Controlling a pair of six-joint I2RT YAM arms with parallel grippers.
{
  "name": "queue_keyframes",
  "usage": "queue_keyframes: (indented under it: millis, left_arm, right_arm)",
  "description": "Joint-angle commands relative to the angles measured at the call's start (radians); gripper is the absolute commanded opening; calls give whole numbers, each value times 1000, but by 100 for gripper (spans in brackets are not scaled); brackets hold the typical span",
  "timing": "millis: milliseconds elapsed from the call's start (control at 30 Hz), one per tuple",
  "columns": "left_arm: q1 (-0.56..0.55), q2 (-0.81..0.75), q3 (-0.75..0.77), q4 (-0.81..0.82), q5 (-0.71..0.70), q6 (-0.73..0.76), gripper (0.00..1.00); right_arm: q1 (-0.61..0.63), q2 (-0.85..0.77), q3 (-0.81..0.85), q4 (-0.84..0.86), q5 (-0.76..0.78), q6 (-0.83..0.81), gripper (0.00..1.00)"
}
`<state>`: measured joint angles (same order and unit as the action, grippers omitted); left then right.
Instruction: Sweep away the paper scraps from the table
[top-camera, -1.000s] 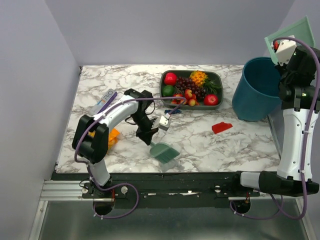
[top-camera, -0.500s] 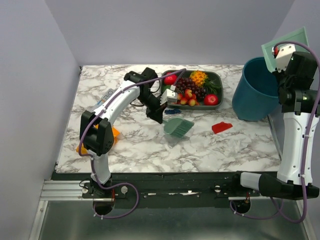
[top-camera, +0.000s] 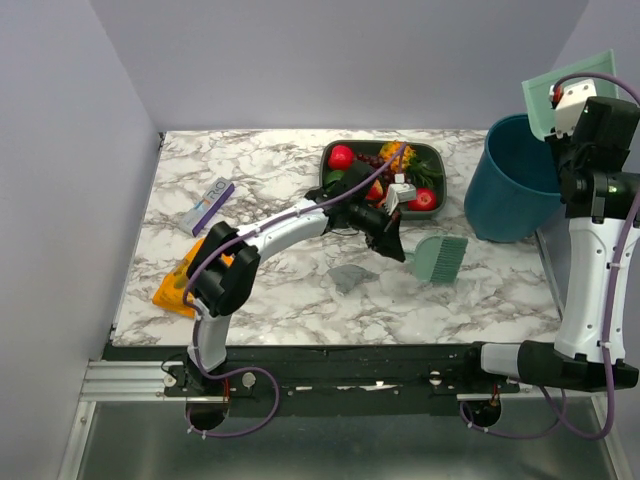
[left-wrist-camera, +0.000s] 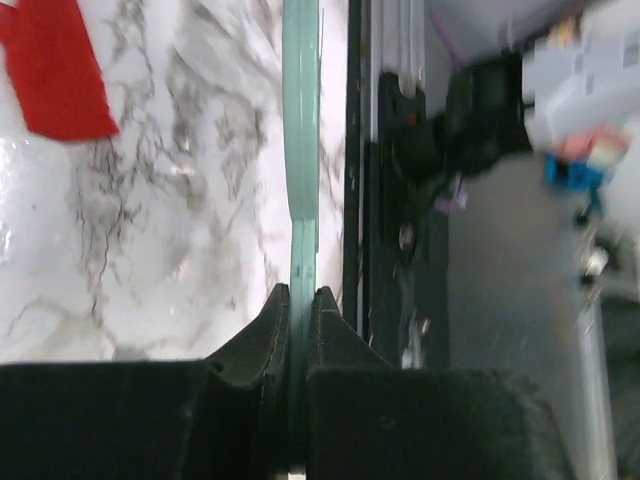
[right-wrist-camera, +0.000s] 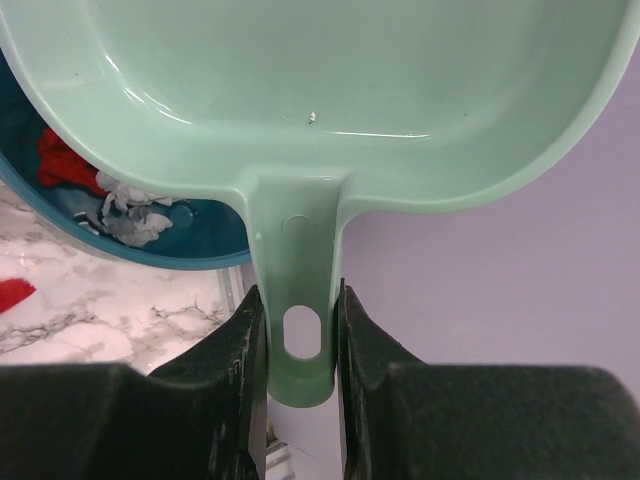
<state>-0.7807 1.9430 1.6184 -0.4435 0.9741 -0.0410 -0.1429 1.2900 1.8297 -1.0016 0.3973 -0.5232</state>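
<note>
Starting at the left of the white marble-pattern table (top-camera: 260, 160), you have a slim purple-and-white box (top-camera: 210, 203) and a flat orange snack bag (top-camera: 178, 287) lying well clear of the work; neither is yours to sweep. Your left arm reaches across the middle. The left gripper (top-camera: 388, 236) is clamped tight on the thin handle of a pale green hand brush (top-camera: 440, 258), its jaws almost meeting on it in the wrist view. The brush sits just in front of the grey tray of plastic fruit (top-camera: 432, 150), probably so it can drag one of the last loose bits rightward.

From above the brush hides that bit. The left wrist view shows the flat red paper scrap (left-wrist-camera: 55, 70) on the marble, near the brush but apart from it. The scrap's long axis runs nearly parallel to the brush's edge, leaning slightly, with one short end toward the gripper.

Further right stands the round teal bucket (top-camera: 510, 185), with red and whitish paper scraps (right-wrist-camera: 110, 200) already inside. The right gripper (right-wrist-camera: 297, 300) pinches the handle of the mint-green plastic dustpan (right-wrist-camera: 320, 90), which is held above the bucket's rim, seemingly for emptying.
</note>
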Motion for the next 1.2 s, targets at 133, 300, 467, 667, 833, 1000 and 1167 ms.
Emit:
queue_keyframes:
  millis: [133, 300, 467, 667, 833, 1000, 1167]
  left_arm:
    - [-32, 227, -25, 915, -87, -980, 0]
    - [-63, 284, -17, 1063, -115, -1146, 0]
    - [-92, 295, -55, 955, -162, -1178, 0]
    - [-88, 263, -138, 738, -319, -1211, 0]
    - [-88, 258, -192, 681, -386, -1257, 0]
    - [-52, 195, -317, 663, -431, -1338, 0]
    - [64, 44, -469, 557, -457, -1259, 0]
  right_arm:
    - [6, 14, 6, -28, -51, 58, 1]
    - [6, 18, -4, -28, -60, 61, 0]
    - [6, 28, 3, -32, -78, 69, 0]
    - [6, 29, 3, -37, -98, 78, 0]
    - [6, 23, -18, -29, -113, 84, 1]
    - [6, 19, -24, -31, -126, 88, 1]
    - [6, 17, -21, -29, -136, 91, 1]
